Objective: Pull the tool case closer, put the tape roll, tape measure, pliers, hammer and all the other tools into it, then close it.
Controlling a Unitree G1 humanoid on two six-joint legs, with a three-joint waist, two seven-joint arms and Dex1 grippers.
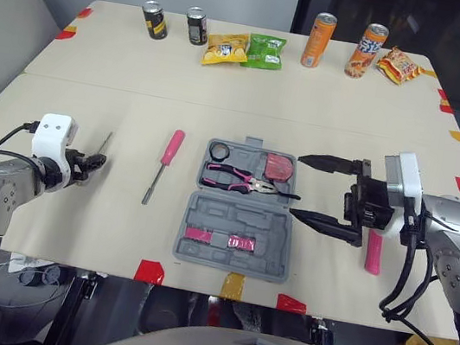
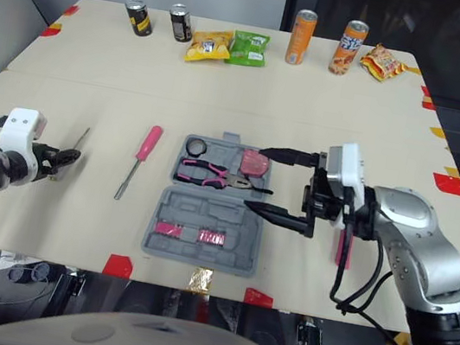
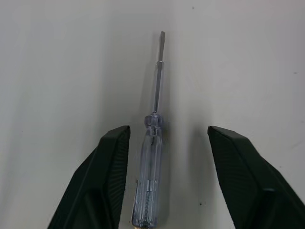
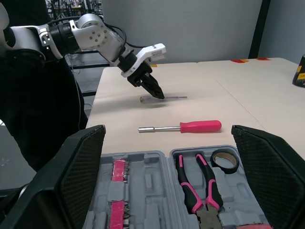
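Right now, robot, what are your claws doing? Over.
Left claw open, astride the clear screwdriver. Right claw open beside the open tool case. Pink screwdriver on the table, outside the case. Nothing in the way.

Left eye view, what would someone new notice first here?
The open grey tool case in the middle of the table, with pink-handled pliers lying inside. The right claw hangs wide open at the case's right edge, while the left claw, also open, straddles a clear-handled screwdriver toward the left edge.
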